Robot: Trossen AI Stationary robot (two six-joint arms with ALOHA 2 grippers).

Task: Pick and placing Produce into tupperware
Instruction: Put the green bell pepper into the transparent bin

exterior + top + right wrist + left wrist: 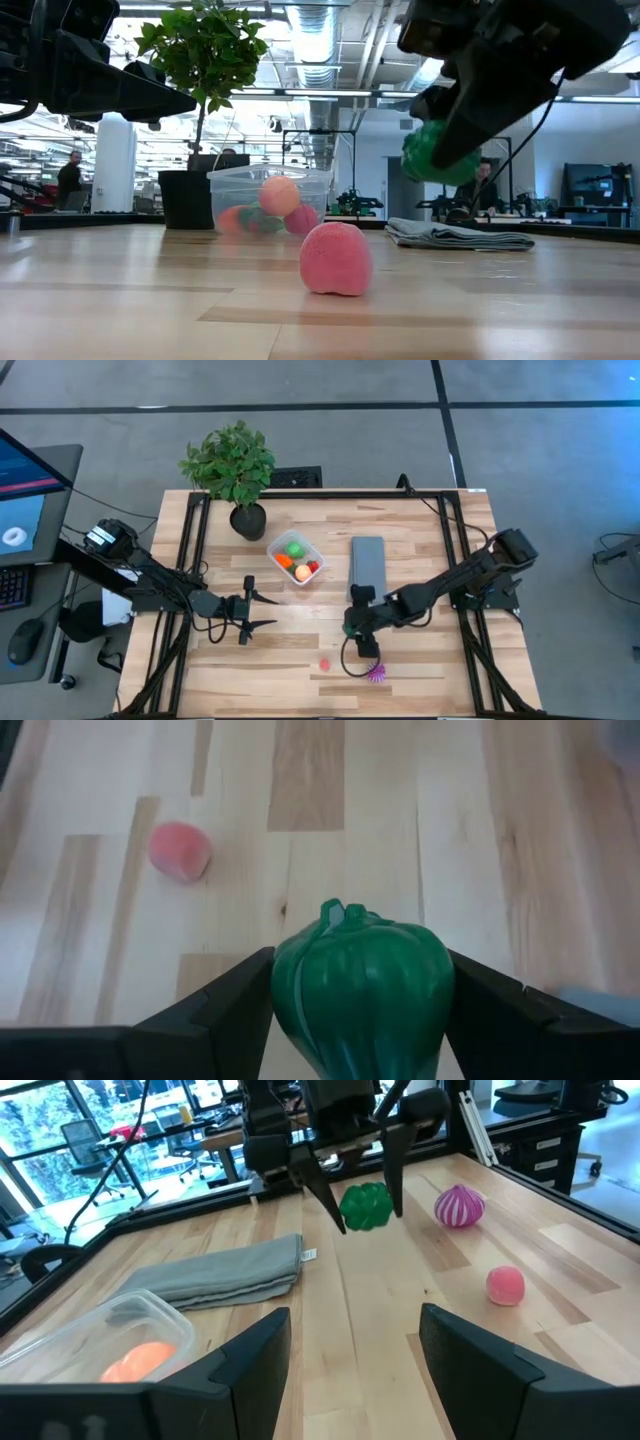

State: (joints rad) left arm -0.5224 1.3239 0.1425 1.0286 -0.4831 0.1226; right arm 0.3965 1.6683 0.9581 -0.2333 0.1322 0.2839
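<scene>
My right hand [366, 1208] is gripping the dark green piece [362, 985] btwn both fingers, clear above the tabletop [420, 540], near the pink piece [336, 259] and spiky purple ball [459, 1206]. My left hand [250, 616] is hanging half open, holding nothing, near the tupperware [296, 557], which is holding several produce pcs.

The pale wooden plank worktop [420, 540] carries a clear square plastic tupperware [295, 559] near its centre, a flat grey folded cloth [367, 561] at three o'clock of it, a black-potted leafy plant [247, 520] at eleven o'clock, and a pink piece [324, 663] and spiky purple ball [377, 673] toward six o'clock.
</scene>
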